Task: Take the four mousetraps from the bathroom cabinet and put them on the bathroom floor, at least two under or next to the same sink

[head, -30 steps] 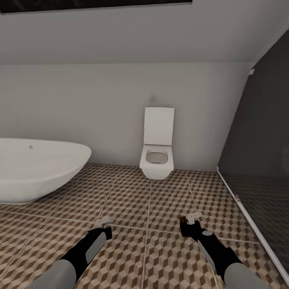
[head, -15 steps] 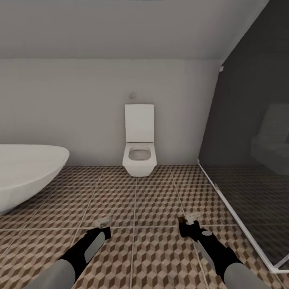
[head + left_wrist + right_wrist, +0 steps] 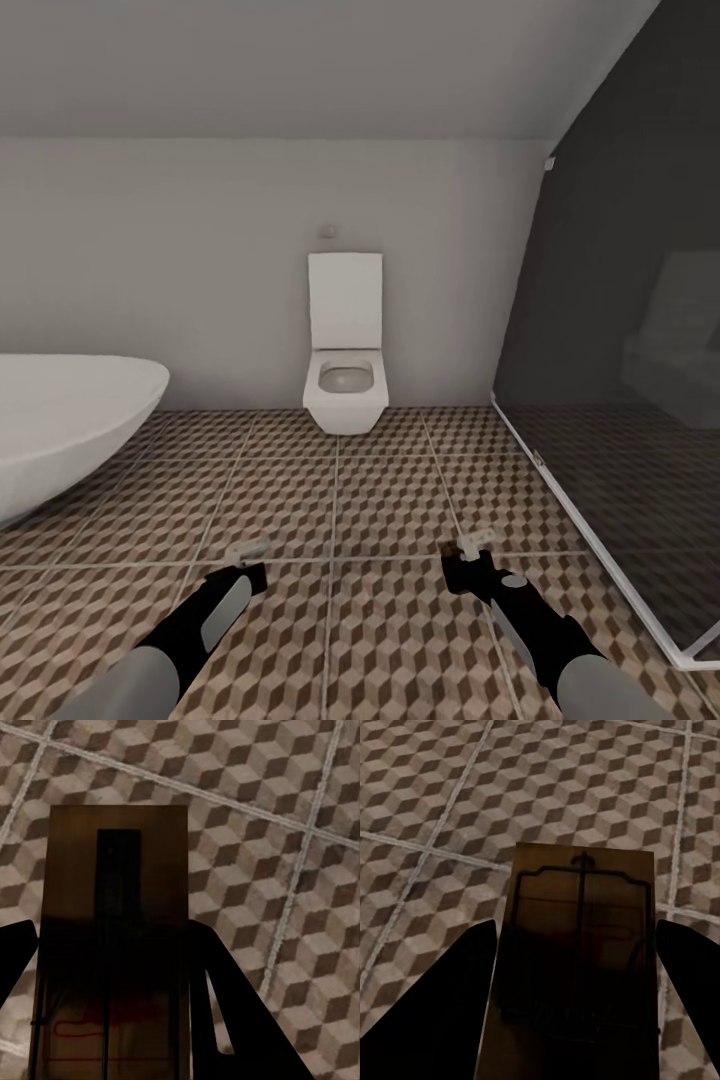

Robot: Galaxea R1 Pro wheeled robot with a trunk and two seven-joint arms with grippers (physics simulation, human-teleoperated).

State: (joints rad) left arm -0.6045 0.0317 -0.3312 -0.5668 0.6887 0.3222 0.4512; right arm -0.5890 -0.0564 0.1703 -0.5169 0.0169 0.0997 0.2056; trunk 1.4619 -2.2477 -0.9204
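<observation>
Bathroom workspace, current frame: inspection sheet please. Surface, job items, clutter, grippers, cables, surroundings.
Surface: bathroom floor, brown, beige and white cube-pattern tiles with pale grout lines.
Job's things: two flat tan wooden mousetraps with dark metal parts, one in each gripper. Cabinet and sink: nothing seen.
Clutter: nothing seen.
Grippers: left gripper shut on a mousetrap; right gripper shut on a mousetrap; both held above the tiles.
Cables: nothing seen.
Surroundings: white wall-hung toilet with its lid up ahead, white oval bathtub at left, dark glass shower enclosure at right, plain pale wall behind.
</observation>
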